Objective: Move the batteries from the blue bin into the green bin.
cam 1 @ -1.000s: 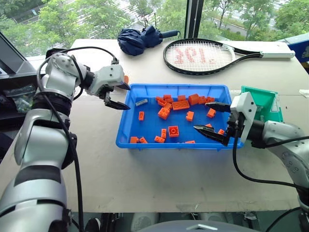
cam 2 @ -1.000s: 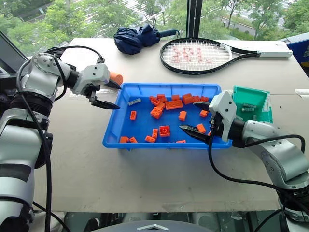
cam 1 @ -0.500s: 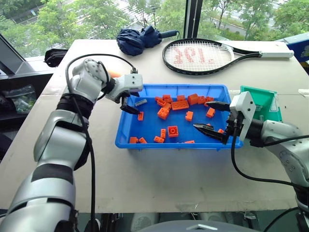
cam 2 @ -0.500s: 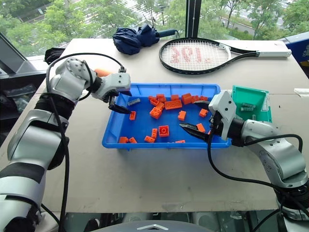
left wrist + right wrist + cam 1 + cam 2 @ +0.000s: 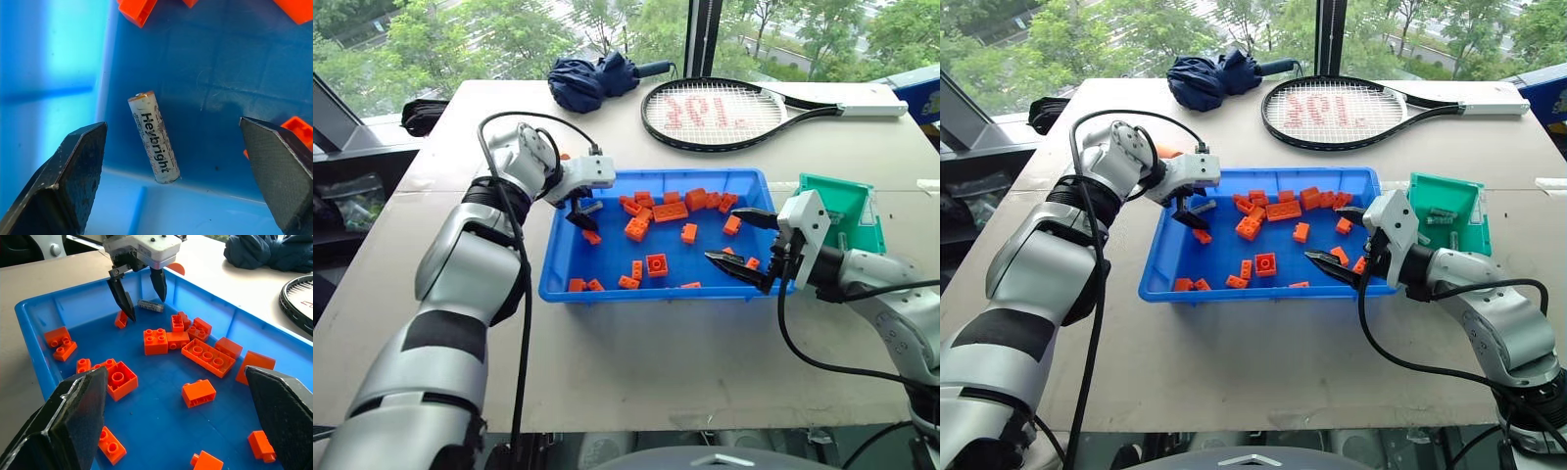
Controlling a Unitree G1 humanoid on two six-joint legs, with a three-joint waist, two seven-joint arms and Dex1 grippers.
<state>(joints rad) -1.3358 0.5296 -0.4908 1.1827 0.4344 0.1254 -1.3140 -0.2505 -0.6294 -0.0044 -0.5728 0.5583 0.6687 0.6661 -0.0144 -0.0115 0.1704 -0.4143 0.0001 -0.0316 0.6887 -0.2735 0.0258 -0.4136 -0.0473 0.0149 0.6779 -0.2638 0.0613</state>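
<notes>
Left pincer [image 5: 583, 211]: spread wide above one Heybright battery [image 5: 153, 137] (untouched) in blue bin [image 5: 607, 292]. Right pincer [image 5: 741, 245]: apart, empty, beside green bin [image 5: 847, 208].

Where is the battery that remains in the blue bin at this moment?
The battery lies in the blue bin's far left corner, against the wall, under the open left tool.
</notes>
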